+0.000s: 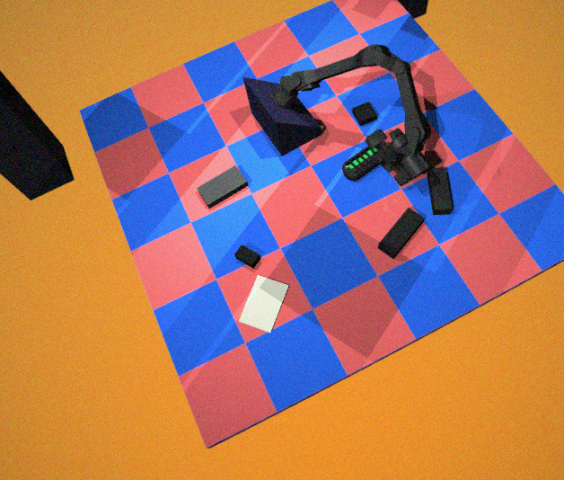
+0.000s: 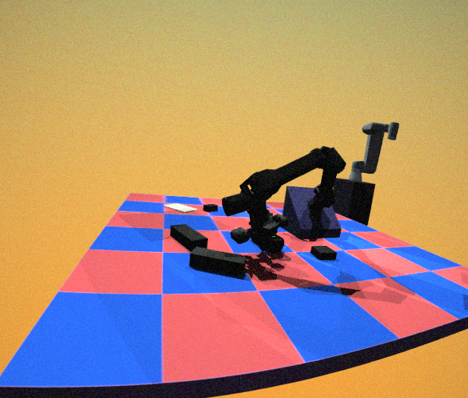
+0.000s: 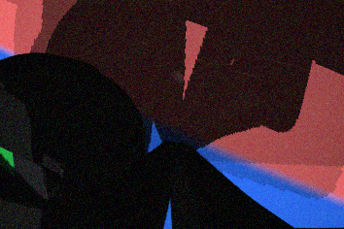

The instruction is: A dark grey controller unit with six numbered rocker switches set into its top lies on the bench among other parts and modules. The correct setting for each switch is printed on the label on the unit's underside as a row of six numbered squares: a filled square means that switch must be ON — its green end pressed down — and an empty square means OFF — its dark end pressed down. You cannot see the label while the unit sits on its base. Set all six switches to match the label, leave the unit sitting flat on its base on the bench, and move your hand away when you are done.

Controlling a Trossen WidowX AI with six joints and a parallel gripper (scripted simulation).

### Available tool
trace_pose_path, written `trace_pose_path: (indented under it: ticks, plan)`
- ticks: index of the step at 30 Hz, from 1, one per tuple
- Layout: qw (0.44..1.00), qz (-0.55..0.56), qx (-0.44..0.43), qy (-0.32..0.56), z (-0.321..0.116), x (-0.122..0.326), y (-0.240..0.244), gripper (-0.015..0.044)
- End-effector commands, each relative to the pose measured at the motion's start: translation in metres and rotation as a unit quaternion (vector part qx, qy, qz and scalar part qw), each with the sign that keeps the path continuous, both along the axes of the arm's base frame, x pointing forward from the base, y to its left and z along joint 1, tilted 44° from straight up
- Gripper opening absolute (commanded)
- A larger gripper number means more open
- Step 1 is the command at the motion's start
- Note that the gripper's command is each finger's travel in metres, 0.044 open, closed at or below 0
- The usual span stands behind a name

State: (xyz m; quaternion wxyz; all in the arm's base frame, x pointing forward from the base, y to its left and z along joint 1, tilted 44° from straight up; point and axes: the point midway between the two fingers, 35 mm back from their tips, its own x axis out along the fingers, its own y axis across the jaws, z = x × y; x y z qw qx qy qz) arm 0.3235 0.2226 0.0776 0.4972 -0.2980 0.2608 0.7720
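The dark controller unit (image 1: 359,171) (image 2: 273,244) (image 3: 78,94) has rounded ends. Several green switch ends show in a row along its top in the top view. In the wrist view it fills the left side, with one green patch at the edge; the numbers cannot be read. Its label is hidden. My gripper (image 1: 386,154) (image 3: 175,153) is shut, with its dark fingertips pointing down close beside the unit's right end as seen in the top view. Nothing shows between the fingers. Whether they touch the unit, or whether it is slightly tilted, I cannot tell.
Dark blocks (image 1: 400,233) (image 1: 440,191) (image 2: 218,261) lie near the hand. A small dark block (image 1: 365,112) (image 2: 323,252), a grey block (image 1: 223,186), another small block (image 1: 247,255) and a white card (image 1: 264,304) (image 2: 179,207) lie around. A purple wedge (image 1: 277,125) (image 2: 298,212) stands by the arm's base.
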Motion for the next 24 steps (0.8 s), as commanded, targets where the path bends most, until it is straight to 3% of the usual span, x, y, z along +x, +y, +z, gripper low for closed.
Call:
trace_pose_path:
  ticks: [1,24]
  plan:
    - [1.000,-0.003,0.001,0.002,0.001,-0.003,0.000,0.0000]
    - [1.000,-0.003,0.001,0.003,-0.001,-0.028,-0.004,0.0000]
